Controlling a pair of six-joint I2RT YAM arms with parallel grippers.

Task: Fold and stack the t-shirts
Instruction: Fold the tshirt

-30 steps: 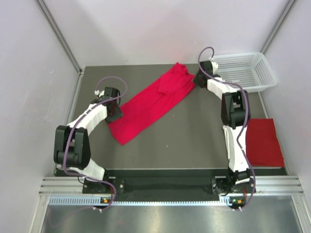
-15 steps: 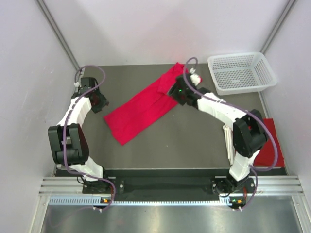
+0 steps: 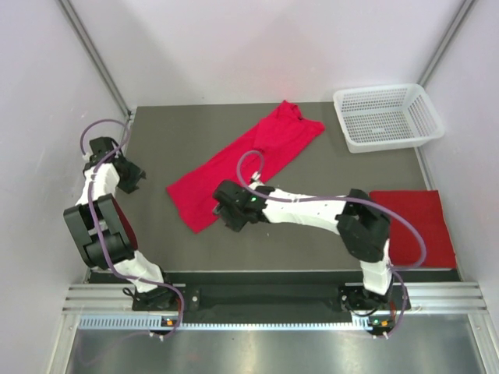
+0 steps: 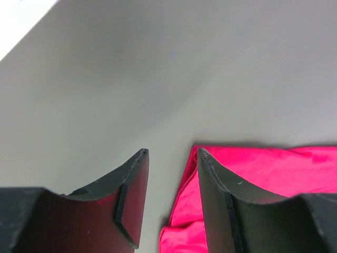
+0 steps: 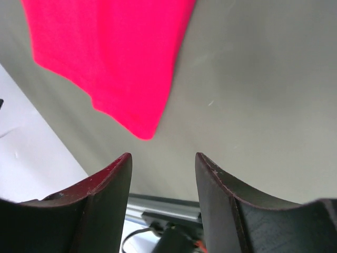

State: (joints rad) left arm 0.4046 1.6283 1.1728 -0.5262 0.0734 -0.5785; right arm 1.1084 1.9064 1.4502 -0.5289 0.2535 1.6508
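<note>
We take the white mesh basket (image 3: 388, 117) as our mark; it sits on the dark surface (image 3: 312, 234) at the far right corner. One red t-shirt (image 3: 242, 167) lies spread out in a long strip to the left of the basket. Its neck end is near the basket's left wall but not touching it, and the rest slants away from the basket toward the near left. The cloth is flat along most of its length and bunched a little at the end closest to the basket. A second red t-shirt (image 3: 413, 226) lies folded into a neat rectangle on the near side of the basket, along the same right edge of the surface and well apart from the basket.

The right fingers (image 3: 226, 212) are far from the basket, at the long shirt's end that lies farthest from it. In the right wrist view these fingers (image 5: 113, 179) stand parted with only bare surface between them. A corner of the red cloth (image 5: 116, 63) lies beyond the tips, not in their grip.

The left fingers (image 3: 131, 176) are farther still from the basket, past the whole strip of cloth and near the left wall. In the left wrist view they (image 4: 134, 182) are likewise parted and hold nothing; the shirt's edge (image 4: 263, 168) shows beyond them on the basket's side.
</note>
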